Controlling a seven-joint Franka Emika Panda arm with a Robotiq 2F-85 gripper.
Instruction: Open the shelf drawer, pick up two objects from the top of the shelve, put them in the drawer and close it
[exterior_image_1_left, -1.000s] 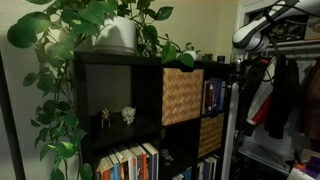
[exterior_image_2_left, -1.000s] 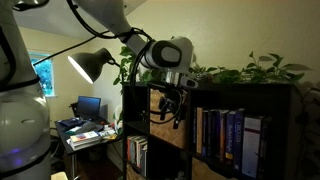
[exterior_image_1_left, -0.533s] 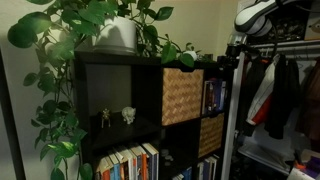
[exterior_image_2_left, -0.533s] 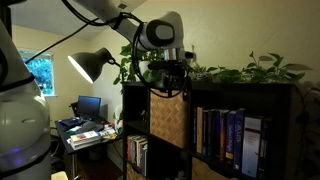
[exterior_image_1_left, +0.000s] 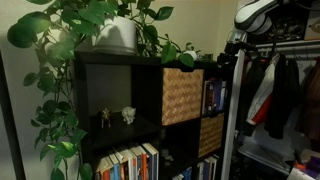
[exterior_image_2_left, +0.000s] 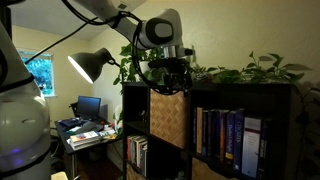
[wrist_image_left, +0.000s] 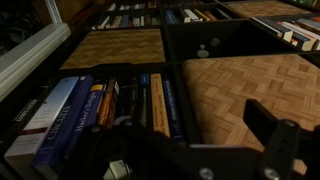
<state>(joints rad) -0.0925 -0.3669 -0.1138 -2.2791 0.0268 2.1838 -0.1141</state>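
Just below your fingers, which are spread wide and hold nothing, the drawer sits pushed into a top compartment of the shelf. Its woven front faces outward toward the arm. I think you must come lower, catch its upper edge and pull straight out.

Dim, grainy frames; a desk lamp and window give light; wrist view murky.
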